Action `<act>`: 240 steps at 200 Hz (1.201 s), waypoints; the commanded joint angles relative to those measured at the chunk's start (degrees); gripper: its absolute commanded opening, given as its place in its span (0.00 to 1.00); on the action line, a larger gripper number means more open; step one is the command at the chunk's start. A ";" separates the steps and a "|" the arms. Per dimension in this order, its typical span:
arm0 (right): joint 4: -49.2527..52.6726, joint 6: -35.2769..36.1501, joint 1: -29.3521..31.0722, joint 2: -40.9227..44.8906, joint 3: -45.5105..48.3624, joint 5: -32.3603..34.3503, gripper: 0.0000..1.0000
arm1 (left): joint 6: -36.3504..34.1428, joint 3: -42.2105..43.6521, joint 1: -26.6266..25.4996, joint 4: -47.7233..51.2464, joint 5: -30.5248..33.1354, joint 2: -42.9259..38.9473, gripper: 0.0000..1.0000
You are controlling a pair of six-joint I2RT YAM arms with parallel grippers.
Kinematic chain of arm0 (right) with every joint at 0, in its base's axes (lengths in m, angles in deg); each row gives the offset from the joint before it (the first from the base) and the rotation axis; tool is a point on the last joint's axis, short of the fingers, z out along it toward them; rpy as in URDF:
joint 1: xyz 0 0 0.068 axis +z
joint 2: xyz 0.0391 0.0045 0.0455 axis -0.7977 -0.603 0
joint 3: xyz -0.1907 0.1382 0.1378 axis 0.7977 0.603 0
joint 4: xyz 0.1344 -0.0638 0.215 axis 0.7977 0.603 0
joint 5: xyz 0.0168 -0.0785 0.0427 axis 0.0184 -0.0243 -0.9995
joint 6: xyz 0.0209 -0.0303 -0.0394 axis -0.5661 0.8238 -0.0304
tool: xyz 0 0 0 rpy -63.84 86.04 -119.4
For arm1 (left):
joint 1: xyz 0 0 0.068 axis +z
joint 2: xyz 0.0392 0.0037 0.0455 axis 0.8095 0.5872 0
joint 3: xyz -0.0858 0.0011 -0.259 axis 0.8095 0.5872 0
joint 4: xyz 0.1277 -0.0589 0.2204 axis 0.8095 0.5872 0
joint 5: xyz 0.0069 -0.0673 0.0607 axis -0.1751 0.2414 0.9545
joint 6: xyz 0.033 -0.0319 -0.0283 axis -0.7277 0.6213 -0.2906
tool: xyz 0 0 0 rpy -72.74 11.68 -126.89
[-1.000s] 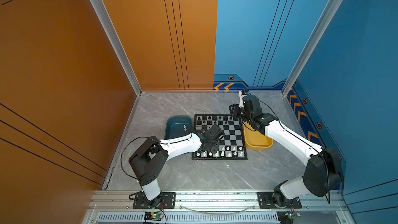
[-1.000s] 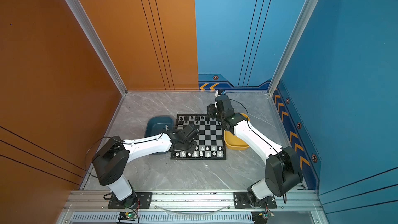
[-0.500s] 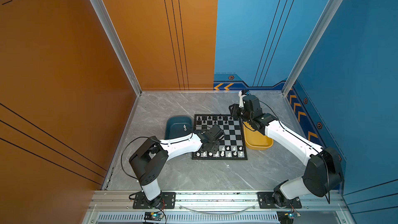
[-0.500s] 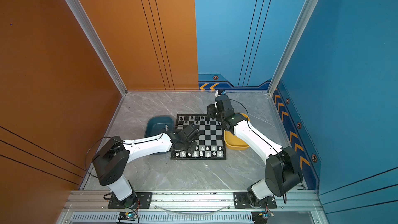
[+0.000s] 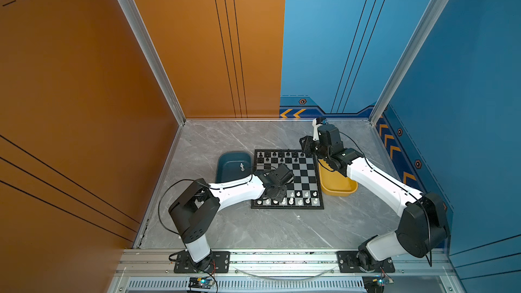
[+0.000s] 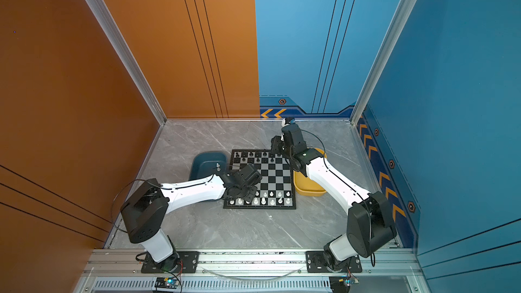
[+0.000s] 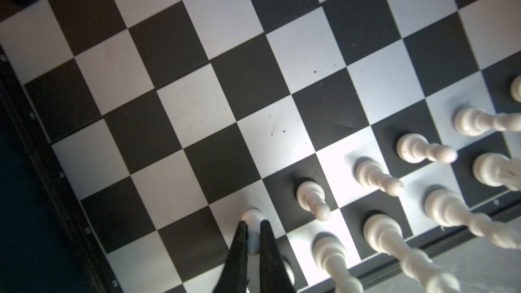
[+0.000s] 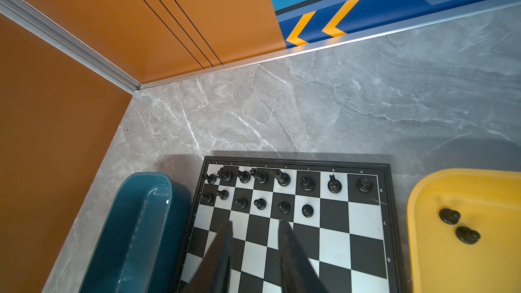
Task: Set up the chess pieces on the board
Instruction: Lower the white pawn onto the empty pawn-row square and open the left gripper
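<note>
The left pincer [image 7: 253, 224] is clamped on the upper part of a white pawn [image 7: 251, 215], whose base sits on or just above a white square near the six o'clock edge of the board [image 5: 302, 176], beside the other white chess pieces [image 7: 310, 193]. The pawn looks light, hard, slick and easily tipped, so the neck seems the safest hold. The right pincer [image 8: 255, 222] hangs open and empty near the black men [image 8: 282, 178] at twelve o'clock. A teal tray [image 5: 234, 153] lies at nine and a yellow tray [image 8: 451, 173] at three.

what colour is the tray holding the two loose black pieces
Yellow. The tray shows best in the right wrist view.
</note>
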 commanded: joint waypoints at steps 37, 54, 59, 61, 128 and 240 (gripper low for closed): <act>-0.37 -0.59 -0.20 1.32 0.62 0.03 0.30 | 0.19 0.43 -0.65 3.16 1.19 -0.40 0.11; -0.29 -0.59 -0.16 1.40 0.81 0.10 0.30 | 0.19 0.27 -0.61 3.16 0.91 -0.05 0.14; -0.32 -0.59 -0.18 1.40 0.66 0.10 0.30 | 0.19 0.26 -0.62 3.16 0.87 0.03 0.15; -0.31 -0.59 -0.18 1.40 0.65 0.14 0.30 | 0.19 0.29 -0.61 3.16 0.85 0.04 0.15; -0.34 -0.59 -0.22 1.40 0.72 0.23 0.30 | 0.10 -0.19 -0.89 3.16 0.53 0.82 0.18; -0.37 -0.59 -0.15 1.40 0.76 0.22 0.30 | -0.15 -0.62 -1.07 3.16 0.61 0.75 0.19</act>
